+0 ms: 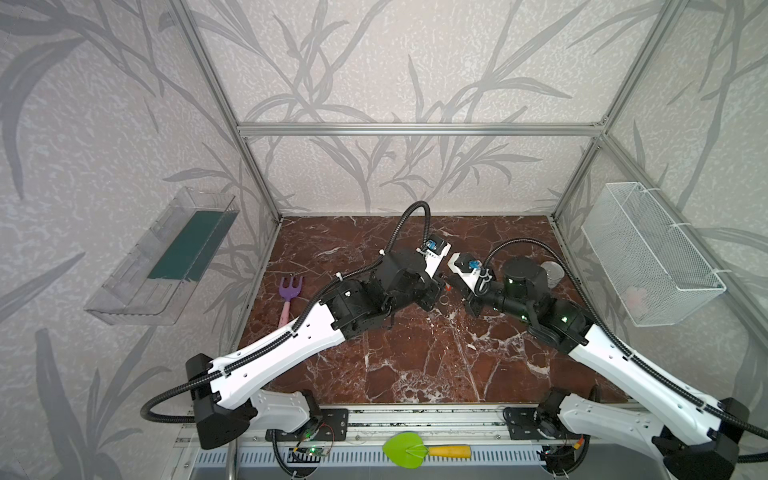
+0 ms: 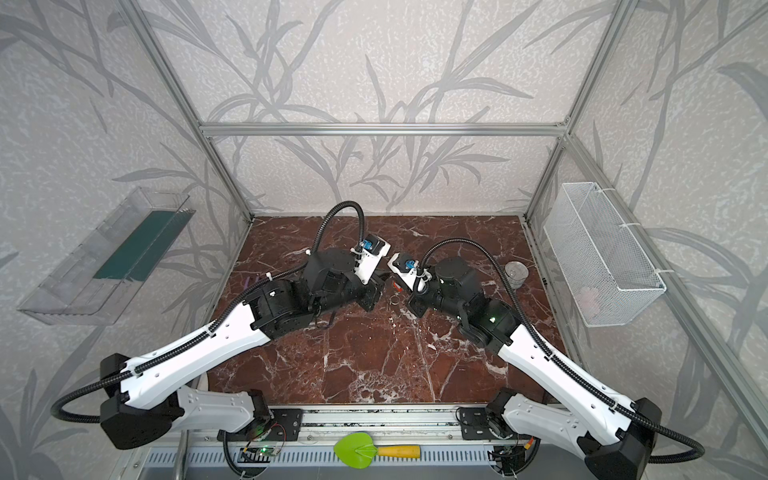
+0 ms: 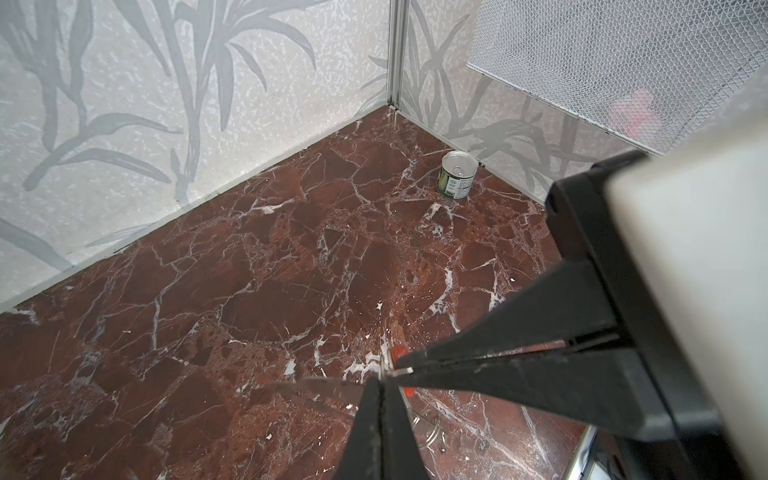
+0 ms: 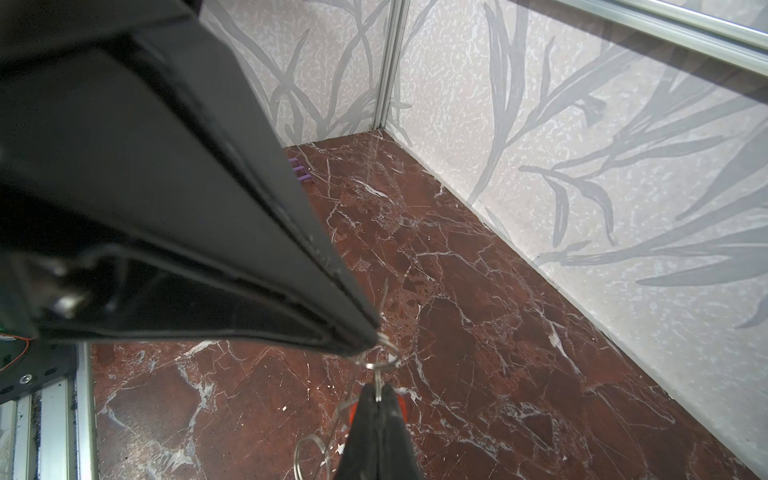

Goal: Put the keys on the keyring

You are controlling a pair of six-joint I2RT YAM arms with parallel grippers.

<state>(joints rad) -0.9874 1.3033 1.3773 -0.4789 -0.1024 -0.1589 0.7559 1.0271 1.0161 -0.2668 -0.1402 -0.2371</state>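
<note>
Keys [image 3: 397,352] in right pincer [image 3: 401,368]; can [image 3: 456,174] label illegible

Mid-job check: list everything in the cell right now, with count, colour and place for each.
Key with red plastic tag: one, red and silver, mid-table between the gripper tips.
Small silver wire loop: one, at the tips beside the tag.
Large silver wire ring: one, just below the tag.
Purple toy garden fork: one, pink handle, table's left edge.
Silver tin can: one, upright, table's far right.
White wire-mesh basket: one, right wall; something pink inside.
Clear plastic tray: one, green panel, left wall.
Green toy spade: one, yellow handle, front rail.
Red-brown marble tabletop: one, under everything.
Left gripper: black, shut on the small loop.
Right gripper: black, shut on the tag.
</note>
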